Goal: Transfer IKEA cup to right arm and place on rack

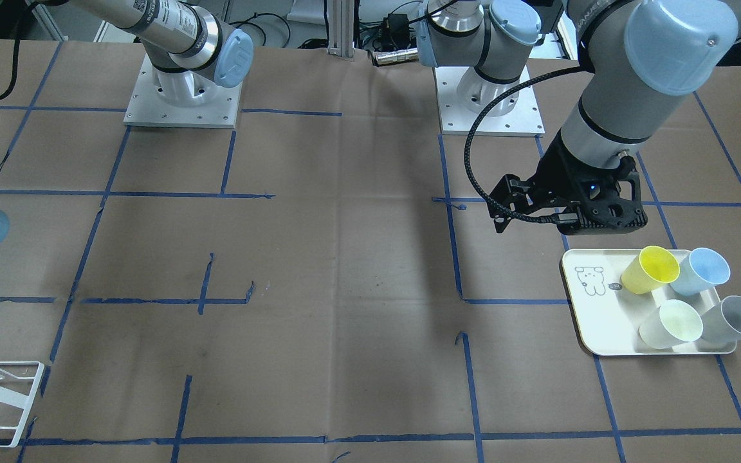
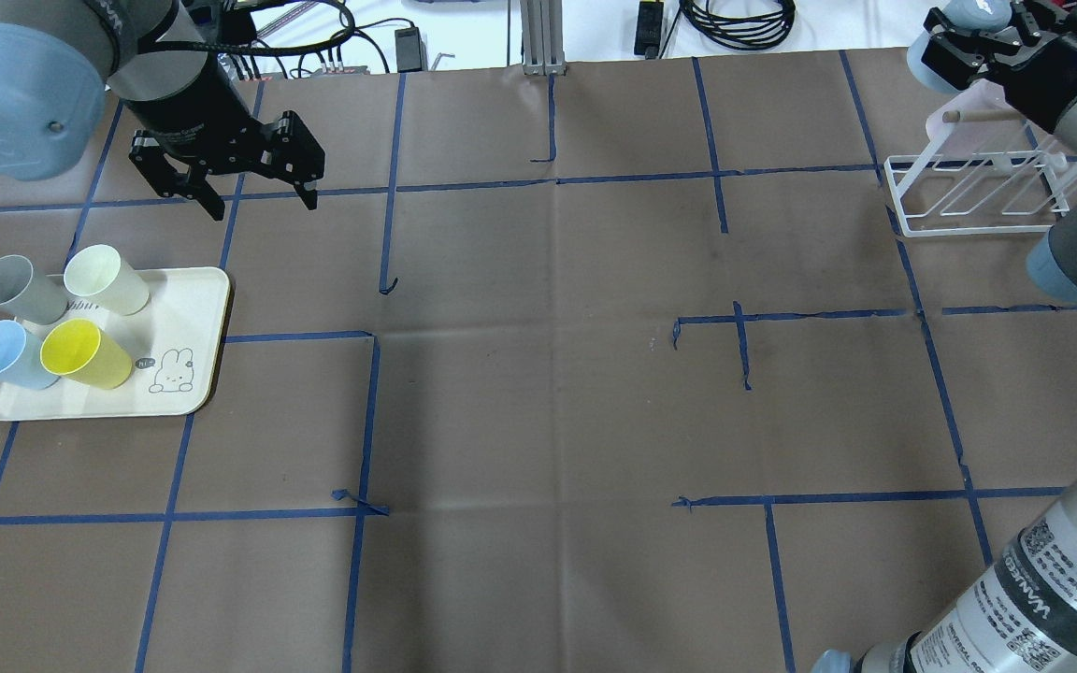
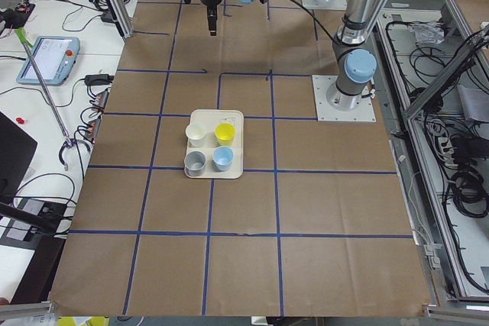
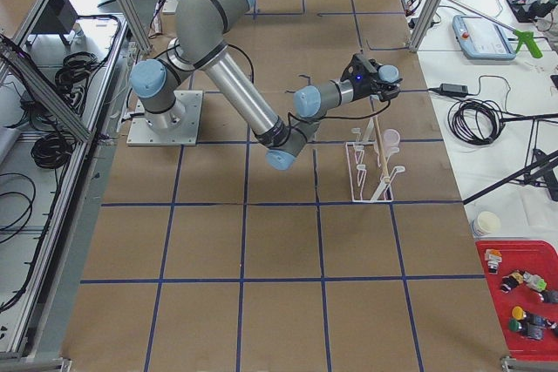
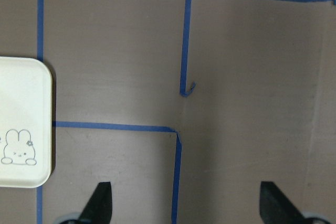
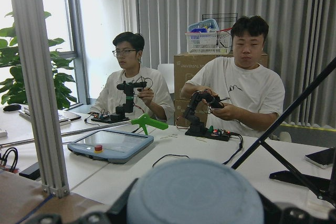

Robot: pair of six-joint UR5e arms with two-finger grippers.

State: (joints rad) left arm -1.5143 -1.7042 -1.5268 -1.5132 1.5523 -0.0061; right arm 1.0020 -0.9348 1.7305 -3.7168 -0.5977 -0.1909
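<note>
Right end effector (image 2: 978,37) grips one pale blue IKEA cup (image 6: 194,195) above the white wire rack (image 2: 969,227). Left end effector (image 2: 263,198) hangs open beside one cream tray (image 2: 197,308) bearing four cups (image 2: 80,353). Blue tape (image 2: 557,179) grids the brown-papered tabletop (image 2: 548,393). Only the right wrist view shows two seated people (image 6: 247,87).

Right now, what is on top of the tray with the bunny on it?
Four cups sit on the tray: a yellow cup, a blue cup, a grey cup and a whitish cup. Nothing else shows there. The tray's surface beneath them is only partly covered.
</note>
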